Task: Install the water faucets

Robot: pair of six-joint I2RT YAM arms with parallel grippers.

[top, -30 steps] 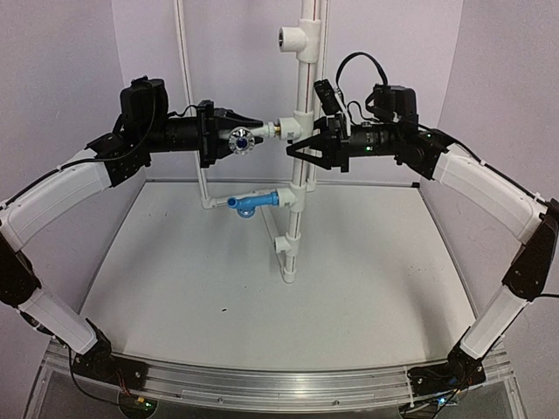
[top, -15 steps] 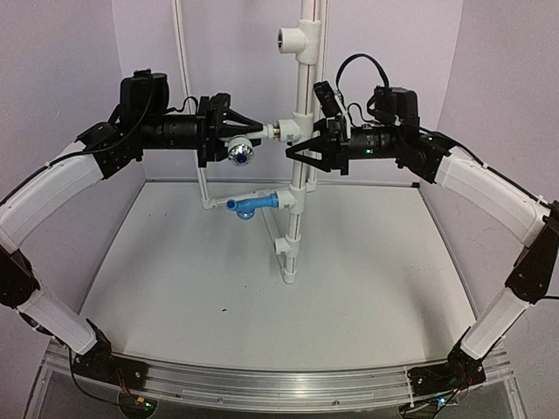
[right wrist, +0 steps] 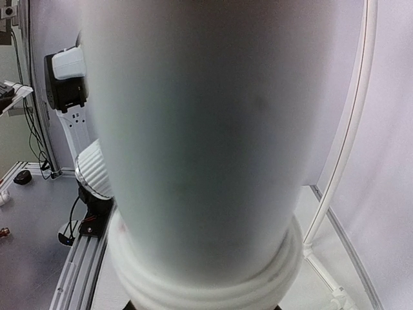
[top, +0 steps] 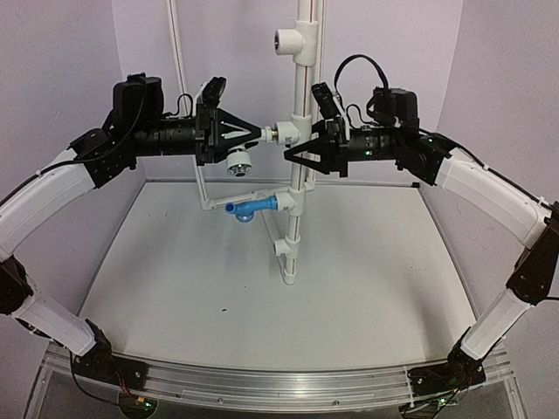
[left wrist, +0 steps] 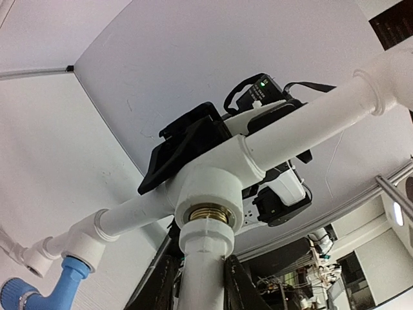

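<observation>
The white faucet [top: 238, 150] lies level, its threaded end at the brass-lined mouth of the middle T fitting [top: 288, 131], its round spout mouth pointing down. My left gripper [top: 249, 133] is shut on its stem. In the left wrist view the stem [left wrist: 205, 248] stands between my dark fingers [left wrist: 244, 287], its brass thread partly inside the fitting [left wrist: 210, 187]. The blue faucet [top: 253, 205] sits in the lower fitting and also shows in the left wrist view [left wrist: 61, 284]. My right gripper [top: 297, 150] is closed round the upright white pipe [top: 301, 87], which fills the right wrist view [right wrist: 206, 129] and hides the fingers.
An empty T fitting [top: 293, 37] faces left at the top of the pipe. A thinner white pipe [top: 188, 96] runs up the back left. The pipe stand's foot [top: 288, 275] rests on the white table [top: 367, 288]. Purple walls close in on the sides and back.
My left gripper has rolled with the white faucet in it. The spout mouth has swung from facing the camera to pointing down. The right arm has barely moved.
</observation>
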